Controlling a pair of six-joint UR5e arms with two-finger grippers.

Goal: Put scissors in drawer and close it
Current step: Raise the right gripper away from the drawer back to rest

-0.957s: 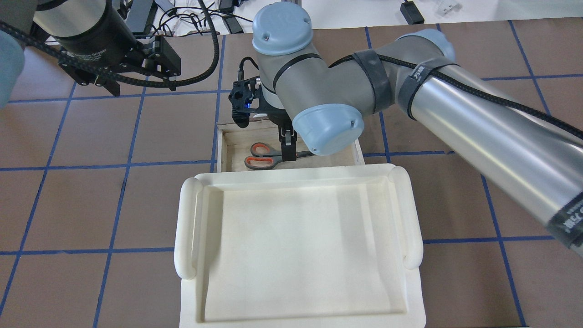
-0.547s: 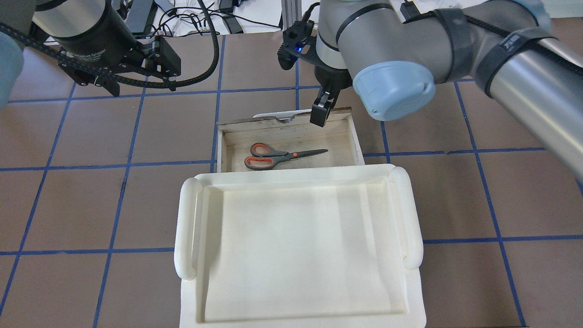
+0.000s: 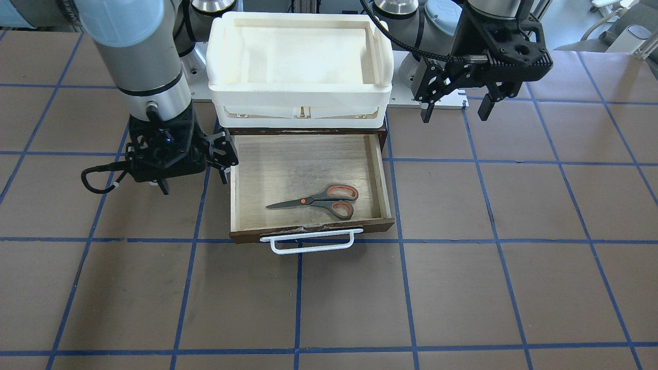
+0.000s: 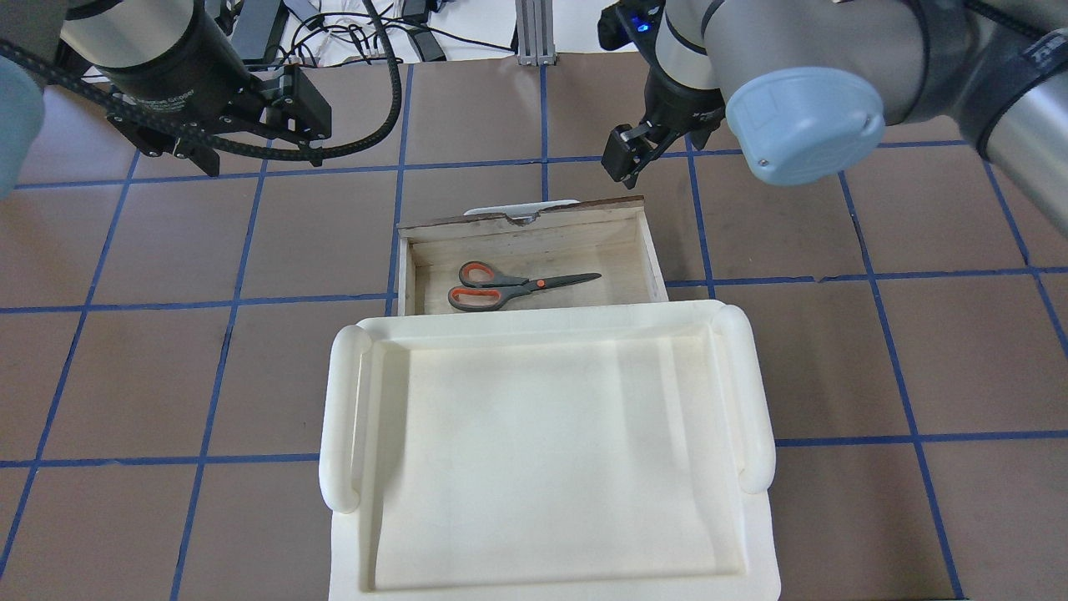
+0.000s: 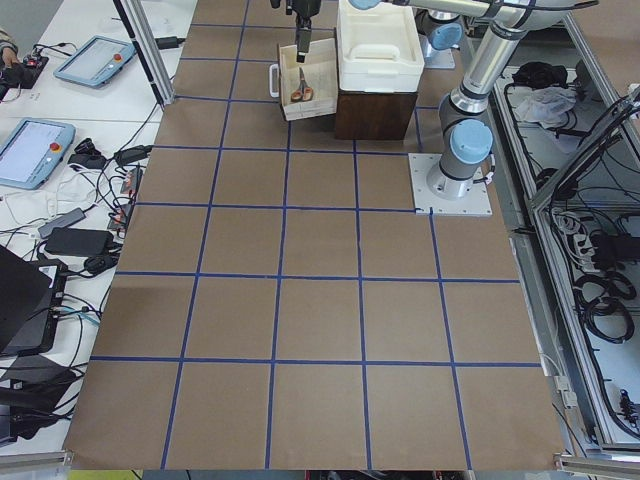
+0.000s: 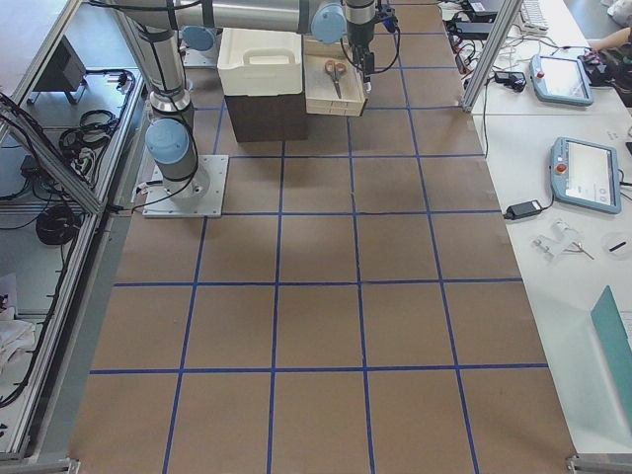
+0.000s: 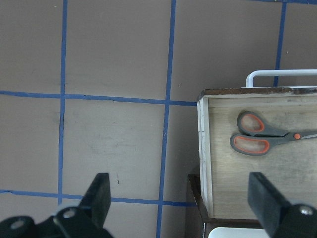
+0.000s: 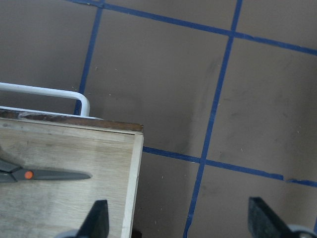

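The scissors (image 3: pixel 318 200) lie flat in the open wooden drawer (image 3: pixel 308 229), handles toward the robot's left; they also show in the overhead view (image 4: pixel 501 288) and the left wrist view (image 7: pixel 262 136). The drawer (image 4: pixel 534 219) is pulled out, with its white bar handle (image 3: pixel 308 245) at the front. My right gripper (image 4: pixel 638 153) is open and empty, above the table just beyond the drawer's front right corner (image 8: pixel 133 178). My left gripper (image 3: pixel 456 105) is open and empty, raised off to the drawer's left.
A white plastic tray (image 4: pixel 342 417) sits on top of the dark cabinet that holds the drawer. Brown table with a blue tape grid lies all around. Cables and devices lie past the far table edge (image 4: pixel 350 33).
My right gripper left the scissors lying in the drawer, then rose and moved forward and right past the drawer's front. The left arm has not moved.
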